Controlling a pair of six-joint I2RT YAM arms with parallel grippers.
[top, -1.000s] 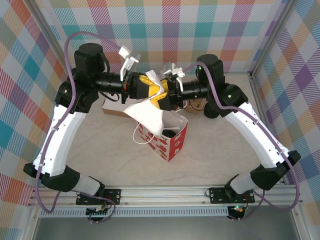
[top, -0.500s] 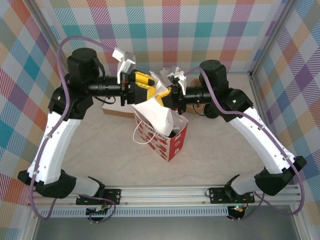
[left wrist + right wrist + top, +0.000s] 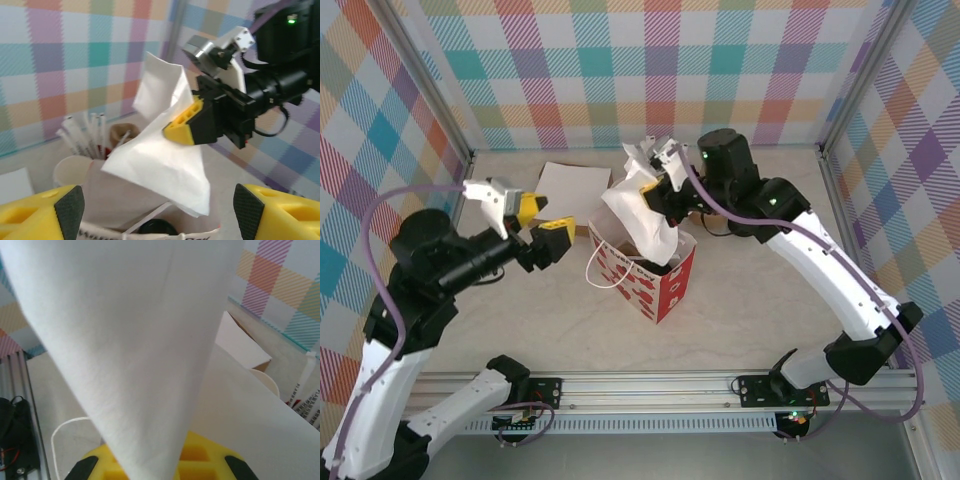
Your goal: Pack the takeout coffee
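Yellow-tipped, my left gripper (image 3: pixel 541 217) hangs with its jaws spread wide, just left of the red bag (image 3: pixel 667 290). Inside it I see the takeout coffee (image 3: pixel 155 228), black lid under white tissue paper (image 3: pixel 640 228), which my right gripper (image 3: pixel 649 190) pinches from the right.

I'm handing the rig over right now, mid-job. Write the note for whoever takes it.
Left gripper: open, empty, off to the left of the red gift bag.
Right gripper: shut on the white tissue paper, held above the bag with its lower end inside.
Takeout coffee: probably the dark round top low in the bag mouth; cup hidden.
Done: coffee seems bagged.
Left: push the tissue down, release.
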